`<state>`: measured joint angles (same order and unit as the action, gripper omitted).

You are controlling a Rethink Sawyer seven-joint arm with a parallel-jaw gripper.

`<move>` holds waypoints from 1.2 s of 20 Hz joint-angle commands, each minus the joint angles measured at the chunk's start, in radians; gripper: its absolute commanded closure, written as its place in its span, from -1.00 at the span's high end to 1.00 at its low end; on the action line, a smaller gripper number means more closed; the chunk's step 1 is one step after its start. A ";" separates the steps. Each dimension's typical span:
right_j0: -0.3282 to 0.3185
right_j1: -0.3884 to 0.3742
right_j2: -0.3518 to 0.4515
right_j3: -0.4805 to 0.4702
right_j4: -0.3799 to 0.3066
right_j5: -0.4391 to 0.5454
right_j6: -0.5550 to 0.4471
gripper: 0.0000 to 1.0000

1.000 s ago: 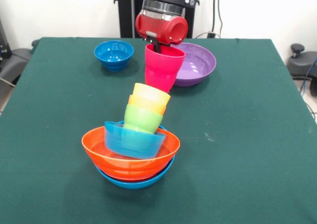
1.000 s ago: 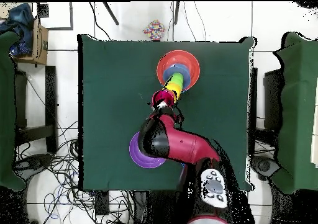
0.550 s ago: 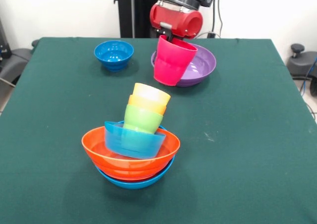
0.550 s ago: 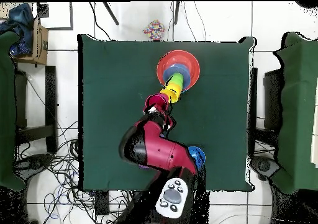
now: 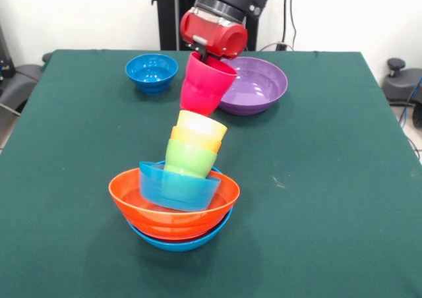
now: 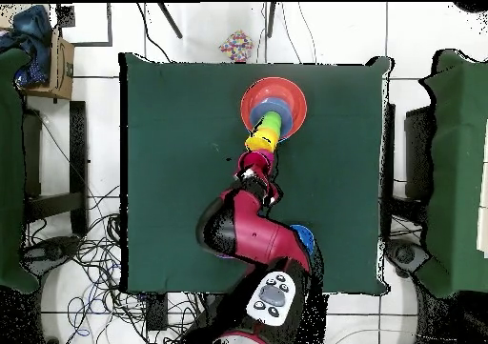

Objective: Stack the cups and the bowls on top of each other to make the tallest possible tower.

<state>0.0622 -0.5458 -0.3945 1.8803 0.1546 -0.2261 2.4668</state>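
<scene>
The tower (image 5: 175, 202) stands near the table's front: a wide light-blue bowl at the base, orange bowls in it, then a tilted small light-blue bowl (image 5: 177, 186). Green, orange and yellow cups (image 5: 193, 146) lean out of that bowl toward the right. My gripper (image 5: 210, 57) is shut on the rim of the magenta-pink cup (image 5: 203, 86). It holds the cup tilted in the air, just behind and above the yellow cup. Seen from overhead, the tower (image 6: 274, 102) lies ahead of the pink cup (image 6: 263, 161) and the gripper (image 6: 255, 176).
A small dark-blue bowl (image 5: 151, 72) sits at the back left of the table. The large purple bowl (image 5: 256, 84) sits at the back right, just beside the held cup. In the overhead view the dark-blue bowl (image 6: 301, 235) peeks out beside the arm.
The gripper moved the pink cup slightly right, then back left. It now hangs closer to the leaning top of the tower.
</scene>
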 commanded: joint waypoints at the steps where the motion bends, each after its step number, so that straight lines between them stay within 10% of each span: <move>1: -0.005 0.045 0.031 -0.060 0.003 -0.024 0.074 -1.00; 12: -0.014 0.046 0.074 -0.025 0.023 -0.117 0.160 -1.00; 24: -0.361 -0.044 0.479 0.060 -0.223 -0.143 0.234 -1.00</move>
<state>-0.1984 -0.5737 -0.1928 1.8870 0.0478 -0.3222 2.4668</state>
